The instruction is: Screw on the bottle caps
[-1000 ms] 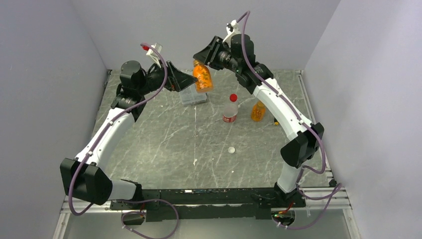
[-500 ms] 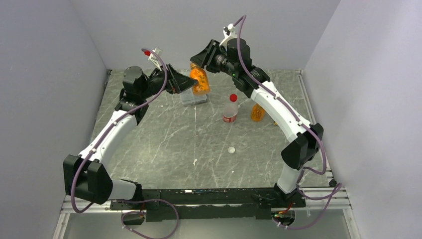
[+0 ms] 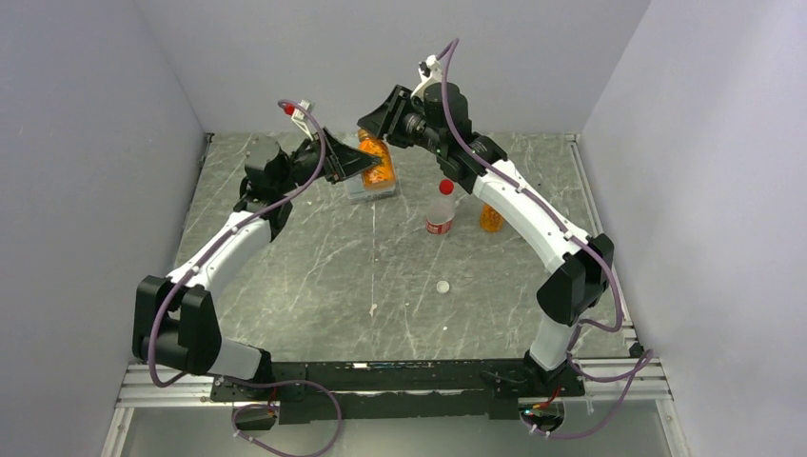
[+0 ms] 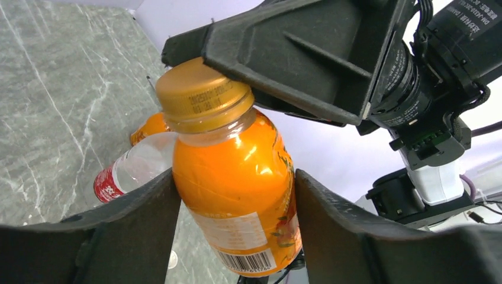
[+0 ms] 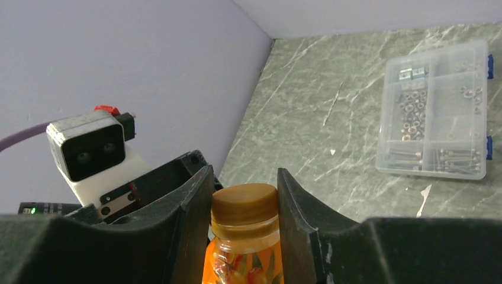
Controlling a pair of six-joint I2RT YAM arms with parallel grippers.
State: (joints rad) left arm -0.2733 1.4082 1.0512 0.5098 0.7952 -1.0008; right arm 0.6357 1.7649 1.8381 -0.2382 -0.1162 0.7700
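Observation:
An orange bottle [image 3: 380,164] hangs in the air over the back of the table, held between both grippers. My left gripper [image 4: 235,180] is shut on its body, one finger pressed on each side above the barcode label. My right gripper [image 5: 245,192] is shut on its gold cap [image 5: 245,203], which sits on the neck. A clear bottle with a red label [image 3: 440,211] stands upright mid-table with a red cap [image 3: 445,187] on it. A second orange bottle [image 3: 491,218] stands to its right. A whitish cap [image 3: 442,286] lies loose on the table.
A flat clear compartment box [image 5: 438,118] of small hardware lies on the table just under and behind the held bottle [image 3: 369,188]. Purple-grey walls close in the table on the left, back and right. The two wrists are close together above the box.
My left gripper has moved in and shut on the body of the orange bottle. My right arm and the bottle have shifted a little left and lower, my left arm a little right and lower.

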